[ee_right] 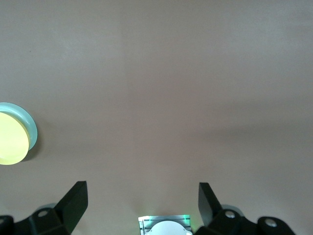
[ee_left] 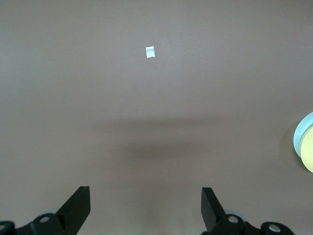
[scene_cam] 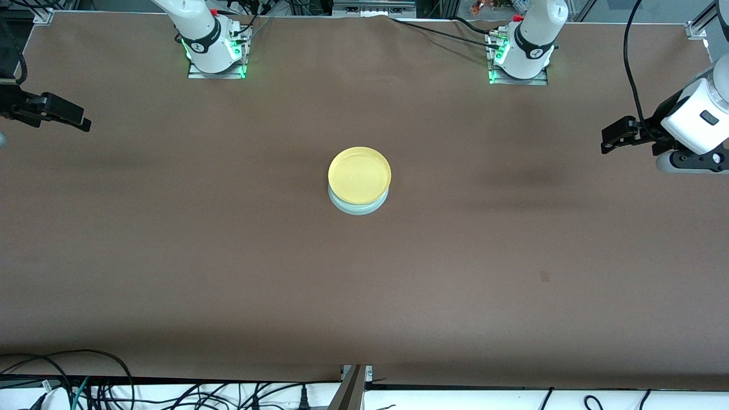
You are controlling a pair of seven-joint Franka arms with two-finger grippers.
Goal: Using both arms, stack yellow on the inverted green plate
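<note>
At mid-table in the front view, the yellow plate (scene_cam: pixel 359 173) sits rim up on the green plate (scene_cam: pixel 359 206), which lies upside down on the brown table (scene_cam: pixel 228 256). Only a pale crescent of the green one shows, on the side nearer the camera. Both are round, so neither has a long axis or a heading to tell. The left gripper (scene_cam: pixel 608 142) hangs over the left arm's end of the table, the right gripper (scene_cam: pixel 82 122) over the right arm's end; each is well apart from the stack and holds nothing. The two arm bases stand at the table's top edge with green lights at their feet. Cables run along the table's top edge, and more lie tangled off its near edge.

In the left wrist view, the left gripper (ee_left: pixel 145 208) has its two black fingers (ee_left: pixel 78 205) spread wide with only bare brown table between them. The stack shows at the picture's edge, well away from the jaws: a slice of the yellow plate (ee_left: pixel 309 152) with the green plate's (ee_left: pixel 299 134) rim curving round it. A small white scrap (ee_left: pixel 150 52) lies on the cloth, and a soft dark shadow crosses it.

In the right wrist view, the right gripper (ee_right: pixel 143 205) is likewise spread wide and empty. The yellow plate (ee_right: pixel 11 139) and the green plate's (ee_right: pixel 28 125) rim show at the edge, well apart from the jaws. A white arm base (ee_right: pixel 165 227) with green light shows between the fingers (ee_right: pixel 76 203).
</note>
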